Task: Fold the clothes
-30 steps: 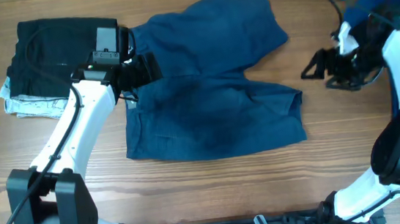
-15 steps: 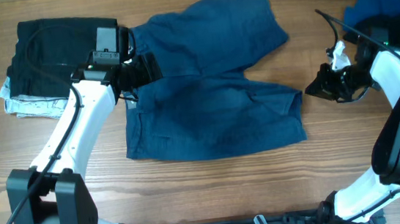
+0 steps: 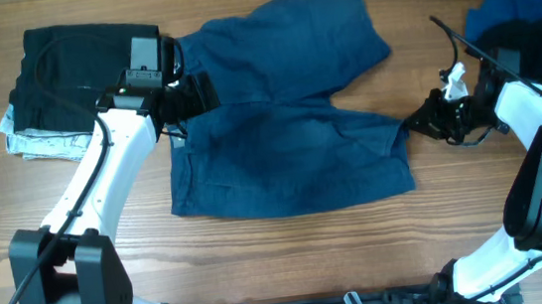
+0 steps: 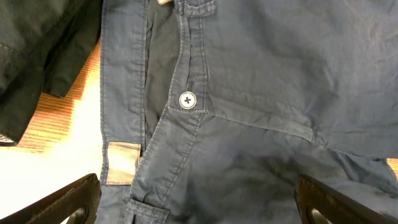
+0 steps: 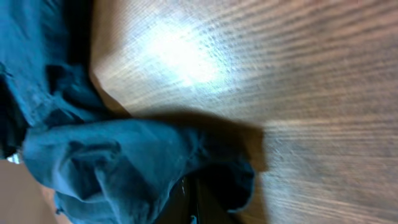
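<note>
Dark navy shorts (image 3: 279, 131) lie spread flat in the middle of the wooden table (image 3: 291, 260). The cloth is woven and denim-like with stitched seams. The waistband is on the left and two wide legs run to the right. A small pale round button (image 4: 187, 99) sits at the open fly.

Your left gripper (image 3: 191, 95) hangs over the waistband, its black fingers (image 4: 62, 202) spread wide with nothing between them. Your right gripper (image 3: 416, 121) meets the hem of the nearer leg at the shorts' right edge. Its wrist view is blurred and shows bunched hem raised off the wood, so you cannot tell whether it is pinching the cloth.

Just left of the shorts is a stack of folded black garments (image 3: 73, 61) resting on a pale grey garment (image 3: 36, 145). Well to the shorts' right sits a loose heap of blue and black clothing (image 3: 526, 3).
</note>
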